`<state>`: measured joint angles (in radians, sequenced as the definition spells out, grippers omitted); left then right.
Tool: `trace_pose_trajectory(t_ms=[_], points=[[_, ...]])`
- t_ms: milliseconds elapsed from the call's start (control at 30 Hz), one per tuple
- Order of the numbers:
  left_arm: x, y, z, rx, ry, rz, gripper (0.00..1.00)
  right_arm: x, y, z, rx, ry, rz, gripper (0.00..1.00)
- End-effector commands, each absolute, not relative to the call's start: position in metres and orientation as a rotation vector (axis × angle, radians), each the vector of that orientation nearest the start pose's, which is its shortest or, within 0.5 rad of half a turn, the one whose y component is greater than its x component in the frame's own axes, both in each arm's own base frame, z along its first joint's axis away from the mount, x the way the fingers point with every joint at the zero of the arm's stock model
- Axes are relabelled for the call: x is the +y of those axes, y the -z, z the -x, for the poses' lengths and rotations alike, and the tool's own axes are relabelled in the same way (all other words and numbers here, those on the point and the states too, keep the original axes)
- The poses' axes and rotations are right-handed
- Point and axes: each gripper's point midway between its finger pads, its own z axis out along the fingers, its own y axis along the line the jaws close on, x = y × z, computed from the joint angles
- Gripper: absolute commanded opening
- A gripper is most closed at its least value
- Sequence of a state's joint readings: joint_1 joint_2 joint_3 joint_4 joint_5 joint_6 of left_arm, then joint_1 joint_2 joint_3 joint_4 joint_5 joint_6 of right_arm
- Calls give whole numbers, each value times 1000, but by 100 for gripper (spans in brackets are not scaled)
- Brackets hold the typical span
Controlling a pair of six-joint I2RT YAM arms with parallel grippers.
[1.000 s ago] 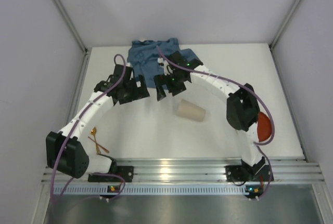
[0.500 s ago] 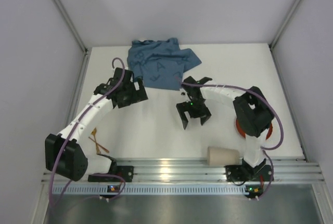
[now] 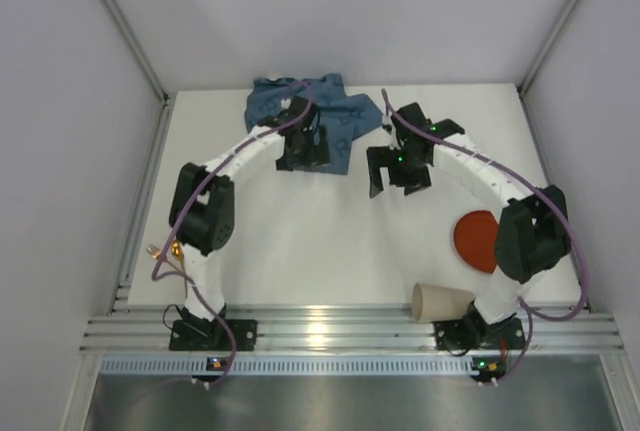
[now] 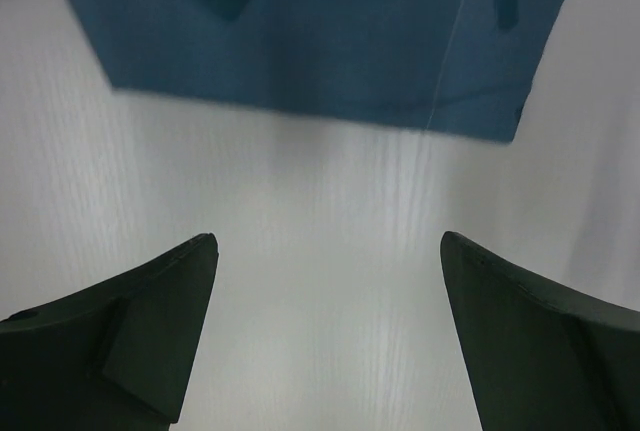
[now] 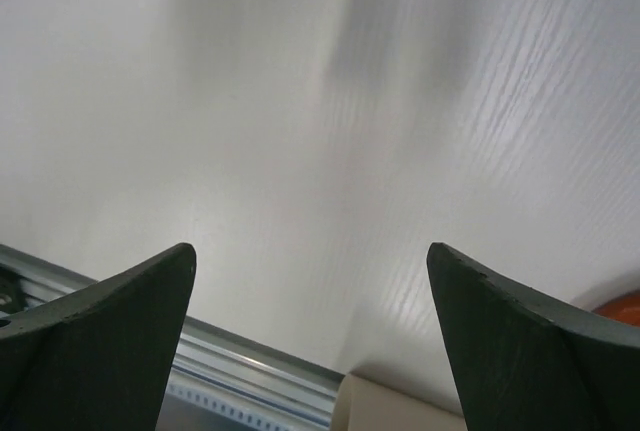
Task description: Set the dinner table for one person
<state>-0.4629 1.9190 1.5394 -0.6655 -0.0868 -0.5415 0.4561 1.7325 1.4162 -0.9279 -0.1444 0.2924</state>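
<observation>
The white dinner table [image 3: 300,241] carries a crumpled blue cloth mat [image 3: 280,109] at the far middle. My left gripper [image 3: 304,158] hovers open at the mat's near edge. The left wrist view shows the mat [image 4: 300,41] just ahead of the spread fingers [image 4: 170,301], with bare table [image 4: 320,281] between them. My right gripper [image 3: 396,183] is open to the right of the mat and holds nothing. A red plate [image 3: 478,239] lies at the right. A tan paper cup [image 3: 440,301] lies on its side by the front rail.
Gold cutlery [image 3: 170,256] lies at the left edge beside the left arm. The right wrist view looks toward the front rail [image 5: 250,361], with the cup [image 5: 400,406] and a sliver of the plate [image 5: 620,306] at its lower edge. Grey walls enclose three sides.
The left gripper moved a short way right and lower at the mat's near edge. The right gripper moved from mid-table toward the far right, uncovering the plate. The cup stays by the front rail.
</observation>
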Motion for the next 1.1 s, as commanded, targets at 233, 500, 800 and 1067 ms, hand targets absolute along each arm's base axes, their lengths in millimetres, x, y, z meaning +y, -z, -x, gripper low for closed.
trace_pose_trajectory(t_ms=[233,500,800,1067], points=[[-303,-70,-513,2474,223,-108,98,166,-164,-255,2701,-455,117,100],[-317,-29,-513,2491,190,-171,98,127,-144,-210,2746,-347,-37,100],[-284,13,-468,2603,-79,-232,13,112,-147,-209,2732,-263,-35,100],[-311,-82,-487,2488,67,-238,0,132,-137,-223,2736,-364,50,100]])
